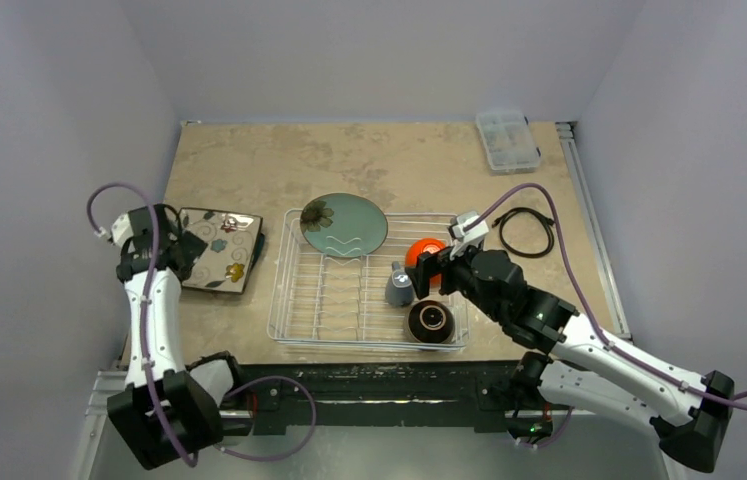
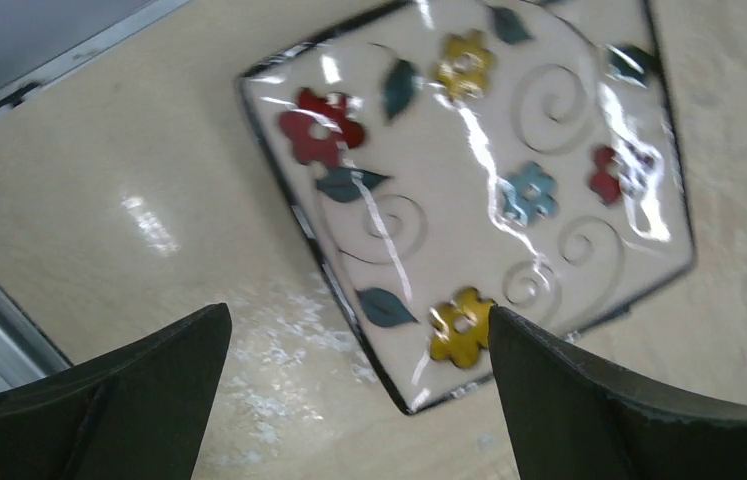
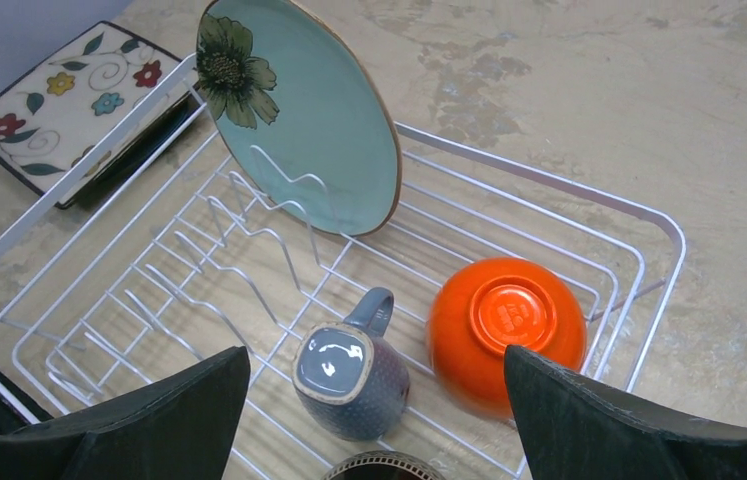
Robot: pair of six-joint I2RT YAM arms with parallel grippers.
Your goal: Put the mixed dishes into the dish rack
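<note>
Dishes are mostly sitting in the rectangular silver-white wire dish rack [image 1: 334, 300]. The round pale-teal plate [image 1: 344, 224] is leaning upright among the prongs at the far end. The upturned orange bowl [image 1: 425, 248], small grey cup [image 1: 399, 288] and dark brown bowl [image 1: 431, 322] are lying along the right side. The larger square flower-patterned plate [image 1: 219, 250] is lying flat on the beige table [image 1: 399, 160], left of the rack. The left gripper [image 2: 357, 315] is hovering over it, jaws spread wide and empty. The right gripper [image 3: 377, 350] is hanging above the cup and orange bowl, likewise spread.
</note>
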